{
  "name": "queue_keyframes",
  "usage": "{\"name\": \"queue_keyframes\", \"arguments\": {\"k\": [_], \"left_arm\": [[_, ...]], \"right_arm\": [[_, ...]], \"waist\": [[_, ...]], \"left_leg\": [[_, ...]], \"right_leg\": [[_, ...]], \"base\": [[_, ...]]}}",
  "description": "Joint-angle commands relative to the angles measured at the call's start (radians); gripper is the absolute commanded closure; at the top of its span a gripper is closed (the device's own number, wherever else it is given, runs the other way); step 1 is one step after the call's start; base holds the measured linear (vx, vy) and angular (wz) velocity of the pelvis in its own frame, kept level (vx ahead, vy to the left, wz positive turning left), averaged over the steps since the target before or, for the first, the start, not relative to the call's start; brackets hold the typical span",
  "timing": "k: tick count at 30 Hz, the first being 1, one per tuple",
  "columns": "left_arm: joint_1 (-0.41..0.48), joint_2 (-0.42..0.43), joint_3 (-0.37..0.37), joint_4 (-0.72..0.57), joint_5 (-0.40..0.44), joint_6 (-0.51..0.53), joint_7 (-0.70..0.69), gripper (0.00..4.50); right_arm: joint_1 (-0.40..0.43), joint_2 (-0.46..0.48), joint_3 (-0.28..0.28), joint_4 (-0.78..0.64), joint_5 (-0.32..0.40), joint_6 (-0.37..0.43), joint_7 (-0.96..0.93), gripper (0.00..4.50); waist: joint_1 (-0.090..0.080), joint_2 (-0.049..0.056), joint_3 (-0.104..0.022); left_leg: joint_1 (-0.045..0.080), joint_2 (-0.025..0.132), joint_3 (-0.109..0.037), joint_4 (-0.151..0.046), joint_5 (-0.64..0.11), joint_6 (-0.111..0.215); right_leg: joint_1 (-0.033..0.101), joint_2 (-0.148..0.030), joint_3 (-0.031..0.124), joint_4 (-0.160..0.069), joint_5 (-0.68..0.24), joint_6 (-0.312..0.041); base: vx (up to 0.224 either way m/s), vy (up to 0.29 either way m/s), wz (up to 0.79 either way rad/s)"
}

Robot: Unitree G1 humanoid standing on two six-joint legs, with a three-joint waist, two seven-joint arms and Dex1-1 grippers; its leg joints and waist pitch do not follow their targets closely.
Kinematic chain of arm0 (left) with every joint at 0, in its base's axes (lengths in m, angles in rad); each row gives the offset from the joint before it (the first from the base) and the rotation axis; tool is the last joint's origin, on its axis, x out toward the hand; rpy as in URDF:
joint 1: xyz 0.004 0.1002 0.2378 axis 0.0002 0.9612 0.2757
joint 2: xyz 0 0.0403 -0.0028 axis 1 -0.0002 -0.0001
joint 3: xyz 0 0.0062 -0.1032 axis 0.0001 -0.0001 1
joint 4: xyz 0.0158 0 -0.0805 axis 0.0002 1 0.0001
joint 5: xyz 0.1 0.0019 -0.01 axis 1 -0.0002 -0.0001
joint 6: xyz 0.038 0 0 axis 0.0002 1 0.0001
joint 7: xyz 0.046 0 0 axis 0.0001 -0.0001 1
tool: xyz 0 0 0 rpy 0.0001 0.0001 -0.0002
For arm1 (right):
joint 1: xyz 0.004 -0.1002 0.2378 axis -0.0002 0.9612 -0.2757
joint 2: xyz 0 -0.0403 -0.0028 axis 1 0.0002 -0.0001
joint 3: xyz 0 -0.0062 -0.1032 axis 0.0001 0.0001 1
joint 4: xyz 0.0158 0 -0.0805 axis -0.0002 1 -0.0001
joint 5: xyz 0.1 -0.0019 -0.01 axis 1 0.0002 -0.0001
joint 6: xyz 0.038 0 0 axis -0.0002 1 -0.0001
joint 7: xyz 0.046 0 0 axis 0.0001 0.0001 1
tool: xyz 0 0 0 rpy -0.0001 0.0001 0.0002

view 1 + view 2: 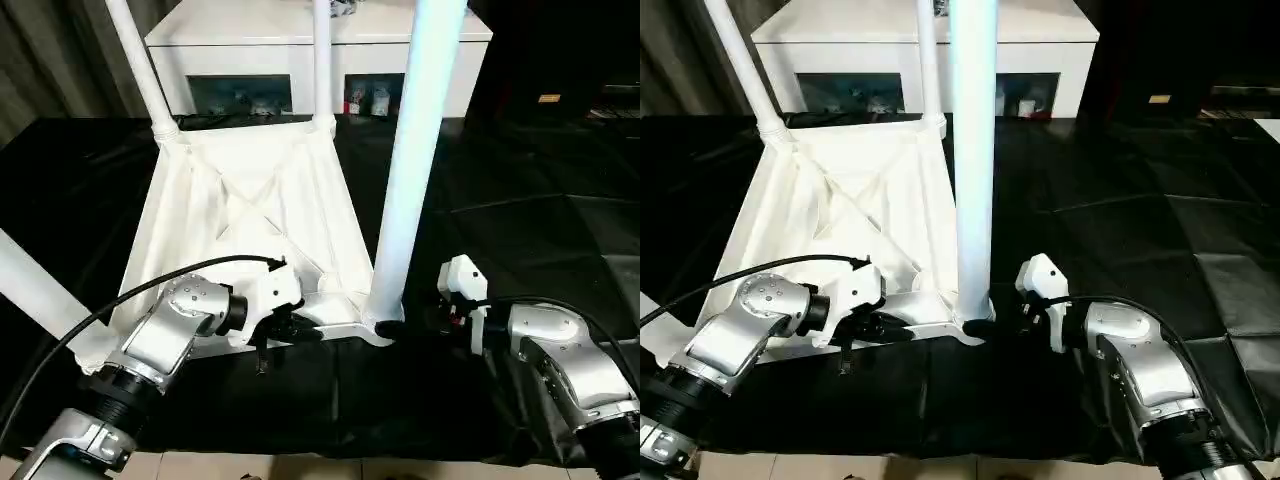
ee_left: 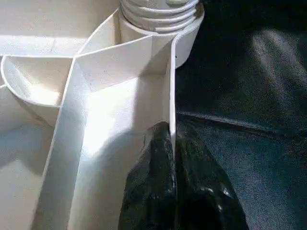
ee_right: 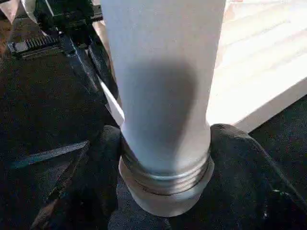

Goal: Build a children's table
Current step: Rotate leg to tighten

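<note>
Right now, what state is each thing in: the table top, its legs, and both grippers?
Table top: upside down on the black cover, ribbed underside up.
Far left leg: standing in its corner socket.
Far right leg: standing in its corner socket.
Near right leg: upright in its socket, thread still showing.
Left gripper: shut on the table top's rim.
Right gripper: shut on the near right leg's base.
</note>
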Motion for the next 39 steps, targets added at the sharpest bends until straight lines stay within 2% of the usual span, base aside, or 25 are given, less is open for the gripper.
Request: {"name": "queue_keyframes", "arguments": {"k": [1, 9, 11, 14, 16, 20, 25, 36, 39], "left_arm": [[-0.002, -0.007, -0.01, -0.041, -0.019, 0.003, -0.014, 4.5], [0.001, -0.006, -0.013, -0.048, -0.018, 0.011, -0.018, 4.5], [0.001, -0.006, -0.013, -0.048, -0.019, 0.01, -0.018, 4.5], [0.0, -0.007, -0.013, -0.047, -0.018, 0.009, -0.016, 4.5], [0.0, -0.007, -0.013, -0.047, -0.018, 0.009, -0.016, 4.5], [-0.004, -0.009, -0.012, -0.041, -0.015, 0.006, -0.013, 4.5], [-0.006, -0.006, -0.01, -0.035, -0.013, 0.0, -0.01, 4.5], [-0.011, -0.005, -0.009, -0.023, -0.01, -0.004, -0.011, 4.5], [-0.01, -0.015, -0.01, -0.017, 0.001, -0.001, 0.014, 4.5]], "right_arm": [[-0.007, 0.011, 0.02, -0.003, 0.002, 0.004, 0.028, 1.85], [0.0, 0.014, 0.026, -0.009, 0.0, 0.006, 0.033, 1.88], [-0.003, 0.013, 0.034, -0.008, -0.02, -0.009, 0.024, 1.88], [-0.013, 0.025, 0.029, -0.003, -0.016, 0.01, 0.007, 1.88], [-0.014, 0.027, 0.027, -0.003, -0.011, 0.015, 0.009, 1.18], [-0.022, 0.026, 0.037, 0.007, -0.044, -0.012, -0.012, 0.97], [-0.029, 0.037, 0.027, 0.012, -0.034, -0.005, -0.005, 0.97], [-0.029, 0.043, 0.021, 0.022, -0.024, -0.001, 0.009, 1.75], [-0.041, 0.062, 0.027, 0.071, -0.089, -0.022, -0.085, 1.81]], "waist": [[0.0, -0.009, -0.07], [0.0, -0.01, -0.07], [0.0, -0.01, -0.071], [0.0, -0.01, -0.07], [0.0, -0.01, -0.069], [-0.001, -0.011, -0.069], [0.001, -0.011, -0.07], [0.0, -0.01, -0.071], [-0.001, -0.009, -0.07]], "left_leg": [[-0.001, 0.03, -0.002, -0.073, -0.133, 0.1], [-0.001, 0.03, -0.003, -0.072, -0.131, 0.099], [-0.001, 0.03, -0.003, -0.072, -0.126, 0.101], [-0.002, 0.03, -0.002, -0.072, -0.131, 0.1], [-0.001, 0.03, -0.003, -0.073, -0.141, 0.095], [0.0, 0.03, -0.002, -0.073, -0.14, 0.087], [-0.001, 0.03, -0.003, -0.071, -0.129, 0.095], [-0.001, 0.03, -0.003, -0.071, -0.138, 0.091], [-0.001, 0.029, -0.003, -0.072, -0.142, 0.087]], "right_leg": [[0.06, -0.033, 0.041, -0.042, -0.147, -0.274], [0.06, -0.033, 0.041, -0.041, -0.151, -0.273], [0.059, -0.032, 0.041, -0.041, -0.146, -0.274], [0.06, -0.033, 0.041, -0.042, -0.156, -0.273], [0.059, -0.033, 0.041, -0.043, -0.172, -0.269], [0.058, -0.032, 0.042, -0.043, -0.177, -0.264], [0.059, -0.033, 0.042, -0.04, -0.154, -0.271], [0.059, -0.032, 0.042, -0.041, -0.168, -0.267], [0.058, -0.032, 0.042, -0.042, -0.173, -0.267]], "base": [[0.0, 0.0, 0.0], [0.0, 0.0, 0.0], [0.0, 0.0, 0.0], [0.0, 0.0, 0.0], [0.0, 0.0, 0.0], [0.0, 0.0, 0.0], [0.0, 0.0, 0.0], [0.0, 0.0, 0.0], [0.0, 0.0, 0.0]]}}
